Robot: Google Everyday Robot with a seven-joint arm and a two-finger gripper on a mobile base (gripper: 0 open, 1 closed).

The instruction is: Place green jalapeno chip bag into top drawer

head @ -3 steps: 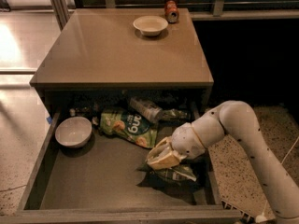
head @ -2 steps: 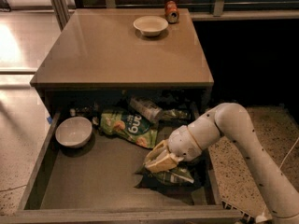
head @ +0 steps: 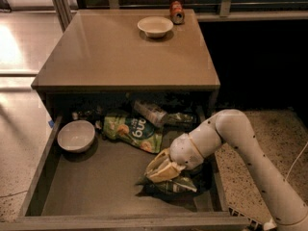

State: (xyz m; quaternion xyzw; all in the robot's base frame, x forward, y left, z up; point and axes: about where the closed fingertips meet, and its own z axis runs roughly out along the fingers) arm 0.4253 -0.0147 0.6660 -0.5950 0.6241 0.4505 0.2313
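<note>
The top drawer [head: 43, 182] is pulled out under the table, with low side walls and a grey floor. The green jalapeno chip bag [head: 169, 186], dark green and shiny, hangs from my gripper just above the drawer floor at the front right. My gripper [head: 160, 170], cream-coloured at the end of the white arm, is low inside the drawer. It holds the bag's upper edge and hides part of it.
A white bowl [head: 76, 135] sits in the drawer's left part. A brighter green pouch [head: 131, 130] and other wrappers [head: 154, 112] lie at the drawer's back. On the table top [head: 115, 52] stand a white bowl [head: 155, 26] and a can [head: 177, 12].
My gripper has shifted slightly left and down with the bag held in it. The bag has stayed in the front right part of the drawer.
</note>
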